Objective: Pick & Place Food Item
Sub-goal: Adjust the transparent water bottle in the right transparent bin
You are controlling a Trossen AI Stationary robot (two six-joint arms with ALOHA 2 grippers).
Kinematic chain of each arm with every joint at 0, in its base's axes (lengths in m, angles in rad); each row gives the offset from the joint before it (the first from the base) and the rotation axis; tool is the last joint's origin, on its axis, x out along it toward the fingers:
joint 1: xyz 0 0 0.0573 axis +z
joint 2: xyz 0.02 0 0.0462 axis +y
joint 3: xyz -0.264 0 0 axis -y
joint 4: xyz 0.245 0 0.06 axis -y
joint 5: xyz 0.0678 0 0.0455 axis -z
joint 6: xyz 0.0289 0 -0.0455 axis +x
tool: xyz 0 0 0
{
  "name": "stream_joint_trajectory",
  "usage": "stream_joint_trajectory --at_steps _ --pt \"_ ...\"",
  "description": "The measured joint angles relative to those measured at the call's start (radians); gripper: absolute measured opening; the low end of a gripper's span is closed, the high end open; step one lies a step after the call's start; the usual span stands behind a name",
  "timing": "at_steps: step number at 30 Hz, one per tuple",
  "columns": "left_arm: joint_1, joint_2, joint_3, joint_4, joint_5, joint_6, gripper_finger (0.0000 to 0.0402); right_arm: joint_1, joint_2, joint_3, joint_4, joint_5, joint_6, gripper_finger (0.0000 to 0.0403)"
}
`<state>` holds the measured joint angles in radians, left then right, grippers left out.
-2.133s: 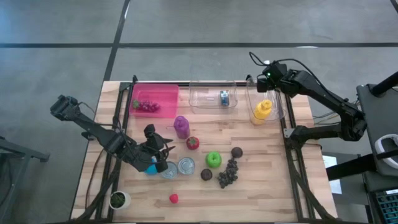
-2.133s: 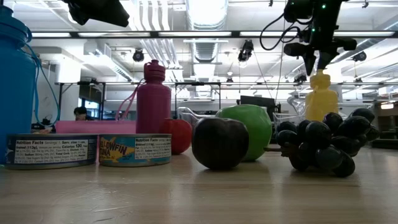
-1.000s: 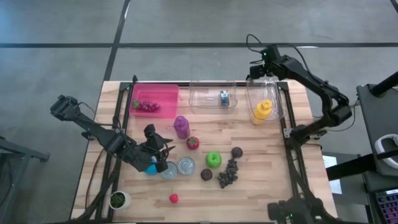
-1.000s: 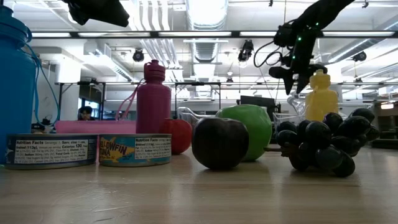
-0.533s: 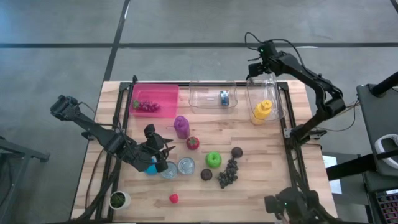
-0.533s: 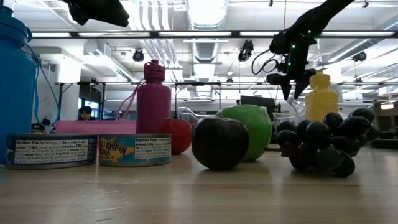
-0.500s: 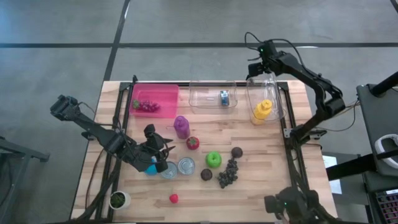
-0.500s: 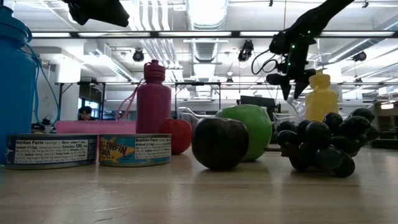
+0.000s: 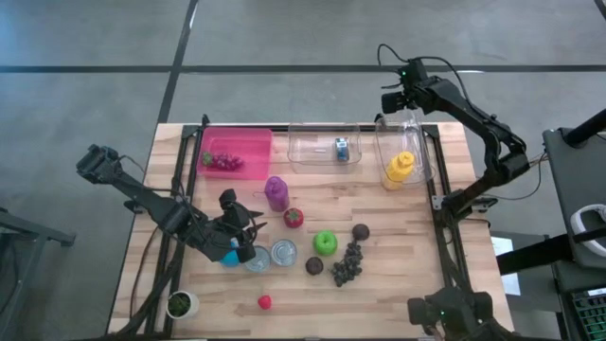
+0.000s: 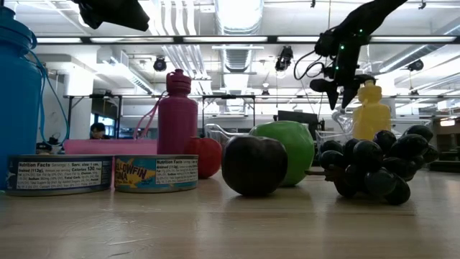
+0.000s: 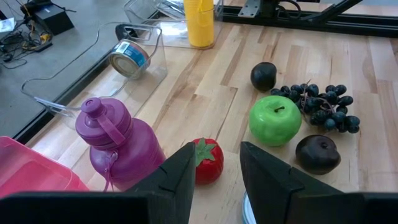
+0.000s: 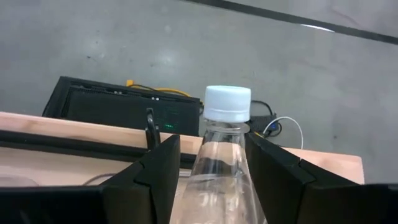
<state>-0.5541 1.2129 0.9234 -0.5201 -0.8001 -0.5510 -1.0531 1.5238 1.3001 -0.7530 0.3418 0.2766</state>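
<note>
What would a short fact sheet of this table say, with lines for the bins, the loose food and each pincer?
Pink bin: dark grapes
Middle clear bin: one can on its side
Right clear bin: yellow bottle
Loose food: green apple, grape bunch, two plums
Right pincer: part open around a clear bottle at the table's far edge
Left pincer: open, empty, raised near the purple bottle

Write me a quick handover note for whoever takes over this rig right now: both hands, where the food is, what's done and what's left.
Right hand: part open around a clear plastic bottle, up at the table's far right corner above the clear bin holding the yellow bottle.
Left hand: open, empty, near the front left by the cans.
Food: grapes already in the pink bin; strawberry, green apple, two plums and dark grapes loose mid-table.
Done: at least three items binned, apparently.
Left: bin the loose food.
</note>
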Motion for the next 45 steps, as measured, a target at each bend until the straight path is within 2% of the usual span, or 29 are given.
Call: stream_joint_trajectory --at_steps 5,10,45 --pt "0.0 0.0 0.0 0.0 0.0 0.0 0.0131 0.0 0.036 -0.002 -0.003 0.007 -0.014 0.0185" --pt "0.0 0.0 0.0 0.0 0.0 0.0 0.0129 0.001 0.051 -0.003 -0.009 0.079 0.003 0.018" --pt "0.0 0.0 0.0 0.0 0.0 0.0 0.0131 -0.012 0.05 -0.079 0.064 0.077 0.042 0.0172"
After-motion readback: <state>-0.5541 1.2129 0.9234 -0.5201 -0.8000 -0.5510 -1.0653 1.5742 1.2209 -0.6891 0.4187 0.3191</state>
